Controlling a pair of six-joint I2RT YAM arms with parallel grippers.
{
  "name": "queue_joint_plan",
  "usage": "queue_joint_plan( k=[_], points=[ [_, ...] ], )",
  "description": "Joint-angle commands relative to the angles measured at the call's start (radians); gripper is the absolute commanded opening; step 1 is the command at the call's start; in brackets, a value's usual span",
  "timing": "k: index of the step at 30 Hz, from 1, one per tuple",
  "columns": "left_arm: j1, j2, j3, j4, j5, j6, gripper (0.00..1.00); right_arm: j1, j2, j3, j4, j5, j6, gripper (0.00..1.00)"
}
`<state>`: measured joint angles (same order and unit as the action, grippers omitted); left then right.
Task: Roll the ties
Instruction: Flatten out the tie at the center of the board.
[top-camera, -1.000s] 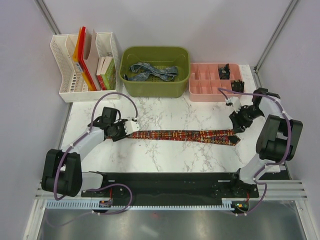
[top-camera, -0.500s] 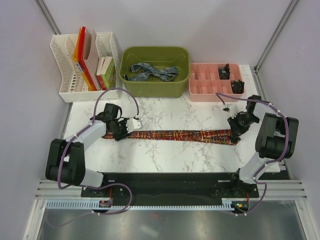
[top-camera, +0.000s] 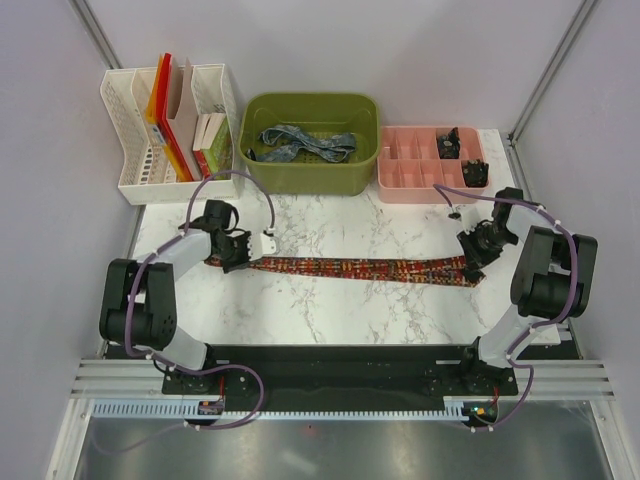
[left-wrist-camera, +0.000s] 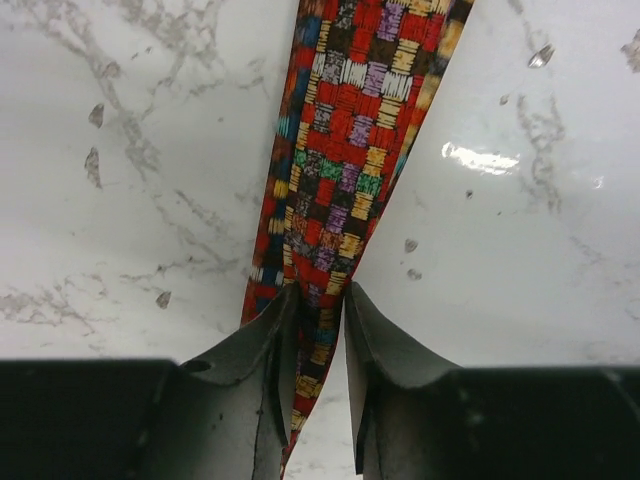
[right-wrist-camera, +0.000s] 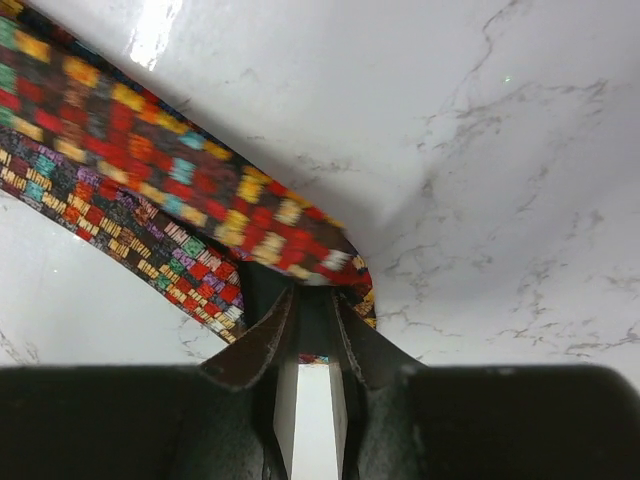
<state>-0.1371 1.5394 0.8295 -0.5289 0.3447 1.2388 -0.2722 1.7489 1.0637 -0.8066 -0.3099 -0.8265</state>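
Your left gripper (left-wrist-camera: 318, 296) has its fingers part open around the red tie (top-camera: 360, 268), the cloth running up between them in the wrist view, and your right gripper (right-wrist-camera: 310, 298) pinches the tie's other end, where two bands of the pattern meet at the fingertips. Between the two the tie lies flat across the middle of the table (top-camera: 330, 315), stretched from left to right in a nearly straight line. That reads as a deliberate hold in the making. With a grip at each end you can draw out slack and twist so the cloth lies true before any rolling starts, and a roll begun on a wrinkled strip would likely come out lopsided. At the right end the cloth looks doubled, one band over a narrower one, so I take it to be folded there, though you cannot tell from these views how far the second layer runs. No coil has been formed yet, so the rolling itself looks to be ahead of you. Behind the work the green bin (top-camera: 310, 178) holds the blue-grey tie (top-camera: 305, 143), lying loose in a heap and well apart from both arms. The pink tray (top-camera: 400, 188) beside it is divided into compartments, with small dark things (top-camera: 448, 143) in those on its right side, too small to name. The white rack (top-camera: 128, 185) at the far left holds upright books (top-camera: 165, 110).
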Motion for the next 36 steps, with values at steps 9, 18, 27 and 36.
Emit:
queue_joint_plan(
  k=[9,18,27,36],
  points=[
    [0.128,-0.041,0.033,-0.069,-0.003,0.165,0.37,-0.007,0.090,0.001,0.141,0.112,-0.033,0.24],
    [0.166,-0.013,0.026,-0.005,-0.056,0.174,0.40,-0.007,0.083,0.022,0.123,0.100,-0.074,0.23],
    [0.218,-0.091,0.014,-0.019,0.023,0.163,0.55,-0.007,0.109,0.096,0.084,0.072,-0.115,0.24],
    [0.234,-0.140,0.094,-0.039,0.088,-0.109,0.59,-0.005,0.112,0.197,0.027,0.003,-0.163,0.31]
  ],
)
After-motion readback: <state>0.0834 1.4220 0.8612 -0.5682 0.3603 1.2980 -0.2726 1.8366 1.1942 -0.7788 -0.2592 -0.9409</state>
